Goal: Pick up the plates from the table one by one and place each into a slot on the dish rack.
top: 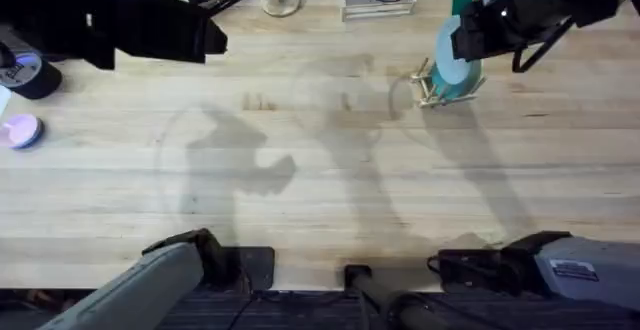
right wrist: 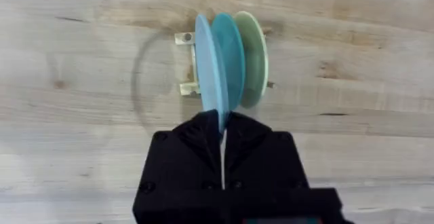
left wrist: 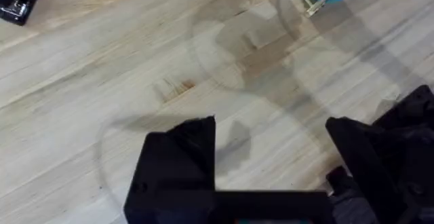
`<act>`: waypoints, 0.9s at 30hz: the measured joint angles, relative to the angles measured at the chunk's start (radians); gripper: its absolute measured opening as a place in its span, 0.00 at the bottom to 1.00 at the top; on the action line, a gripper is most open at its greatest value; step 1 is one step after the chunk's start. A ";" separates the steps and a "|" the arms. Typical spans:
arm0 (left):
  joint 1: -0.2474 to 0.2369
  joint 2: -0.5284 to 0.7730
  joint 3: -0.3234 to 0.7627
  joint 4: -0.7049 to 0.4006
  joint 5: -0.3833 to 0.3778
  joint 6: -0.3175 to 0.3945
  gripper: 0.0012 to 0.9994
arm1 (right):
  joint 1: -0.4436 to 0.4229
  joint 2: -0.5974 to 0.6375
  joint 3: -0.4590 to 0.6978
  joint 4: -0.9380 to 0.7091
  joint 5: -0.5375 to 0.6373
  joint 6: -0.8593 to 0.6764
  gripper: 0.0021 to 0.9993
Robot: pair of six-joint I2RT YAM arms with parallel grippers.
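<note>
Right gripper (right wrist: 222, 132) pinches the rim of the light blue plate (right wrist: 207, 61), standing on edge in the dish rack (right wrist: 186, 64) beside the teal plate (right wrist: 230, 58). Left gripper (left wrist: 271, 156) hangs spread and empty above the table (left wrist: 102, 81). Judgement: seat the plate fully between the pegs, then release gently without tipping the rack.

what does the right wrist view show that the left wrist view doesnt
Right wrist alone: three plates on edge in the dish rack, light blue plate, teal plate and pale yellow plate, with the right gripper shut on the light blue one. Left wrist alone: the open left gripper and a black object at the table's edge. Both: the wooden table and the rack.
</note>
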 joint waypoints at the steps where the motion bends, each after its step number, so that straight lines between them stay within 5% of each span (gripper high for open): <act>1: 0.000 0.000 0.000 0.000 0.000 0.000 0.99 | 0.000 0.004 0.000 0.000 0.000 0.000 0.03; 27: 0.000 0.000 0.000 0.000 0.000 0.000 0.99 | 0.000 0.106 0.000 0.001 0.002 0.000 0.03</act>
